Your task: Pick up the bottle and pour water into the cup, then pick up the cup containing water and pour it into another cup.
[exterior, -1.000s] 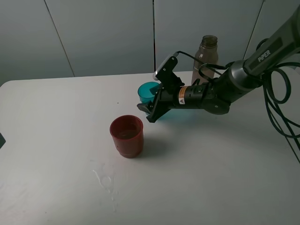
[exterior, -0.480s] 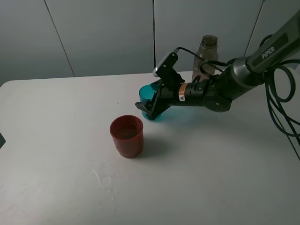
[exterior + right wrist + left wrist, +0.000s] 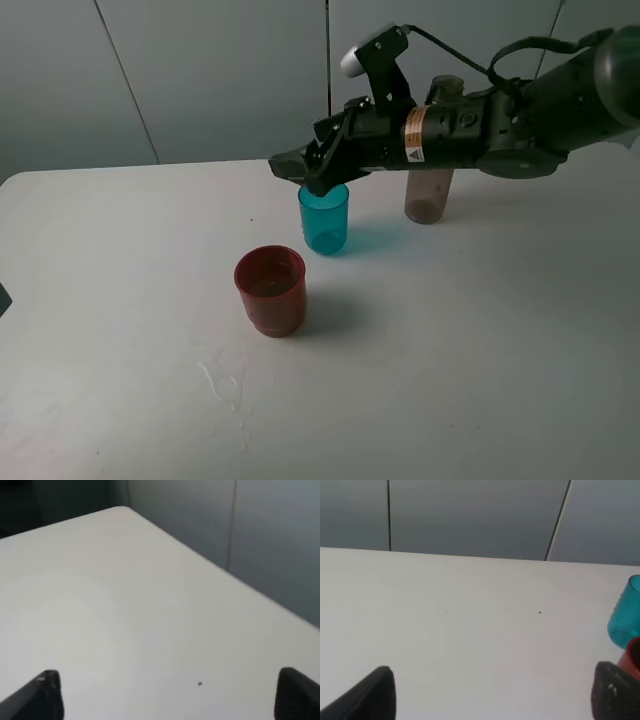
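Seemingly near done: teal cup [image 3: 324,217] upright on worktop [image 3: 480,340], just behind red cup [image 3: 271,290]; bottle [image 3: 432,150] standing behind. Right hand [image 3: 305,168] above, spread wide, empty; left hand [image 3: 490,692] likewise.

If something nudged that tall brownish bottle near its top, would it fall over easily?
Probably. The bottle is tall and slim and stands upright on a narrow base, so it looks tippy. It seems mostly empty thin plastic, so likely light. Being round, it would probably roll on the table.

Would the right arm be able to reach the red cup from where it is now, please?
Probably yes: the right gripper hangs open above the teal cup, and the red cup stands apart nearby with nothing over its rim.
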Tool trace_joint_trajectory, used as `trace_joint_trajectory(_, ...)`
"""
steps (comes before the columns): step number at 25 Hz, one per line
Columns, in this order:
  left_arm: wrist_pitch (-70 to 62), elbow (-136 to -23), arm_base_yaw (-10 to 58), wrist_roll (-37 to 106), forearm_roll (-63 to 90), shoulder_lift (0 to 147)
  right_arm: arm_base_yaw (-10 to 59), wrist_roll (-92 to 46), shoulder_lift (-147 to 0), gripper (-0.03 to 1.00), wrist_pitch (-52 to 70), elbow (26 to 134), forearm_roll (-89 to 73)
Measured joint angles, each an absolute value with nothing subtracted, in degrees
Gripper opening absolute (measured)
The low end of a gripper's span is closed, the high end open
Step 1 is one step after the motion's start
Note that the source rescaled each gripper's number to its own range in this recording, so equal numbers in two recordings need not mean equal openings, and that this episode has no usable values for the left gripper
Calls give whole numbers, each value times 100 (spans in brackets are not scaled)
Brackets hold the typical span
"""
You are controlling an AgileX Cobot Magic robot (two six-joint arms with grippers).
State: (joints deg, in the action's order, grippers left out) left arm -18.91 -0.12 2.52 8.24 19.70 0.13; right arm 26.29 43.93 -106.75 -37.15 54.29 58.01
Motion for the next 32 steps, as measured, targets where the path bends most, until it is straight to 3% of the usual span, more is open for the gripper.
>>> trace_joint_trajectory(1, -1891, -12, 252, 824, 1970, 13, 2629, 4764, -10567, 89, -3704, 5298, 5959)
trace_joint_trajectory(2, -1891, -12, 252, 824, 1970, 13, 2629, 4977, -10429, 95, -3691, 5092, 5981)
trace_joint_trajectory(4, -1891, -12, 252, 824, 1970, 13, 2629, 5178, -10107, 99, -3439, 4653, 5657)
trace_joint_trajectory(7, -1891, -12, 252, 824, 1970, 13, 2629, 4739, -9396, 99, -2420, 3977, 4337)
trace_joint_trajectory(12, -1891, -12, 252, 824, 1970, 13, 2507, 1768, -8086, 99, 249, 3487, 1291)
trace_joint_trajectory(16, -1891, -12, 252, 824, 1970, 13, 2285, 454, -6763, 99, 1852, 3461, -177)
trace_joint_trajectory(22, -1891, -12, 252, 824, 1970, 13, 2189, 236, -4374, 99, 3438, 3461, -387)
trace_joint_trajectory(32, -1891, -12, 252, 824, 1970, 13, 2189, 224, -882, 99, 4952, 3290, -93)
